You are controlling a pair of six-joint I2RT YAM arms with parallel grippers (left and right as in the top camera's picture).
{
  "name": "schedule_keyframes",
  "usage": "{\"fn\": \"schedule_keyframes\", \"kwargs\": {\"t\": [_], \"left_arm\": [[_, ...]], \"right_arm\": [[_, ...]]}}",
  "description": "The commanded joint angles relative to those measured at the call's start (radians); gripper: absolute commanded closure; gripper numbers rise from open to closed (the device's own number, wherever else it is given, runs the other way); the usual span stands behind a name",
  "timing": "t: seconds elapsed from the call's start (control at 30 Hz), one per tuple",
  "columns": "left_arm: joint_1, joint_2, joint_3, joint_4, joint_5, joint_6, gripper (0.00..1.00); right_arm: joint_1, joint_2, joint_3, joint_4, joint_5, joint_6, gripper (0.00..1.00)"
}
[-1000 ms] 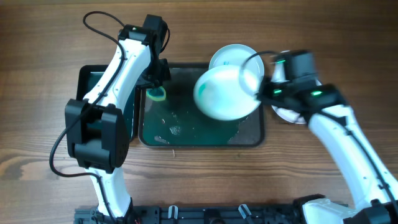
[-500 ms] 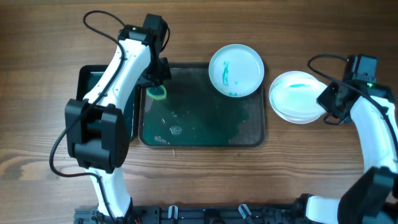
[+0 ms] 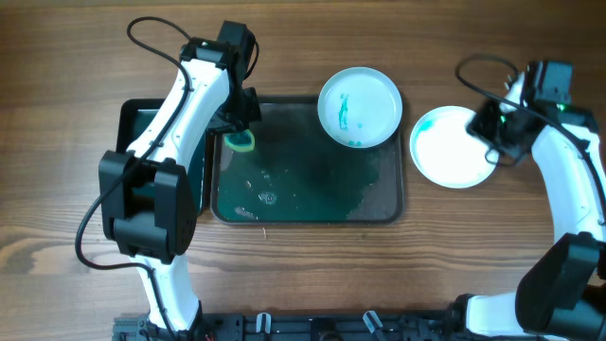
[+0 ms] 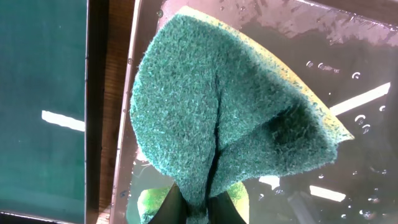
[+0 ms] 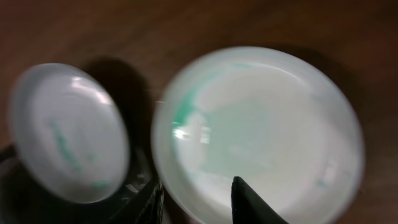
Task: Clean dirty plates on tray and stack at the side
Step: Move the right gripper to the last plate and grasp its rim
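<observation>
Overhead: plates now side by side

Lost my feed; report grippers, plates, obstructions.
Left gripper shut on green-yellow sponge. Right gripper open over round white plate beside dark grey-green tray. Teal-smeared white plate on tray corner. Nothing blocking.

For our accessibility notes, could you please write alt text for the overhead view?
The left gripper pinches a green sponge above the left end of a wet tray, whose upper right corner bears a teal-smeared white plate. The right gripper sits at the rim of a second plate on the table beside the tray.
</observation>
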Motion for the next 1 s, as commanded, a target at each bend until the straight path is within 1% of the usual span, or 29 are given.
{"fn": "schedule_keyframes", "kwargs": {"t": [0.0, 0.07, 0.1, 0.17, 0.3, 0.37, 0.47, 0.53, 0.77, 0.83, 0.93, 0.97], "left_arm": [[0.000, 0.006, 0.016, 0.009, 0.012, 0.012, 0.96], [0.000, 0.006, 0.016, 0.008, 0.012, 0.012, 0.96], [0.000, 0.006, 0.016, 0.008, 0.012, 0.012, 0.96], [0.000, 0.006, 0.016, 0.008, 0.012, 0.012, 0.96], [0.000, 0.006, 0.016, 0.008, 0.012, 0.012, 0.96], [0.000, 0.006, 0.016, 0.008, 0.012, 0.012, 0.96], [0.000, 0.006, 0.016, 0.008, 0.012, 0.012, 0.96], [0.000, 0.006, 0.016, 0.008, 0.012, 0.012, 0.96], [0.000, 0.006, 0.016, 0.008, 0.012, 0.012, 0.96], [0.000, 0.006, 0.016, 0.008, 0.012, 0.012, 0.96], [0.000, 0.006, 0.016, 0.008, 0.012, 0.012, 0.96], [0.000, 0.006, 0.016, 0.008, 0.012, 0.012, 0.96]], "right_arm": [[0.123, 0.033, 0.043, 0.061, -0.097, -0.037, 0.64], [0.196, 0.089, 0.051, 0.102, -0.053, -0.011, 0.64], [0.236, 0.148, 0.071, 0.103, -0.050, -0.010, 0.63], [0.266, 0.201, 0.085, 0.098, -0.050, 0.012, 0.63], [0.309, 0.276, 0.085, 0.109, -0.043, 0.080, 0.67], [0.320, 0.294, 0.085, 0.104, -0.002, 0.123, 0.70], [0.332, 0.318, 0.085, 0.105, 0.011, 0.143, 0.75], [0.338, 0.332, 0.084, 0.103, 0.039, 0.167, 0.76], [0.359, 0.371, 0.079, 0.106, 0.082, 0.167, 0.77], [0.359, 0.378, 0.079, 0.105, 0.083, 0.164, 0.81], [0.360, 0.389, 0.079, 0.093, 0.074, 0.146, 0.83], [0.362, 0.389, 0.079, 0.084, 0.066, 0.137, 0.87]]}}
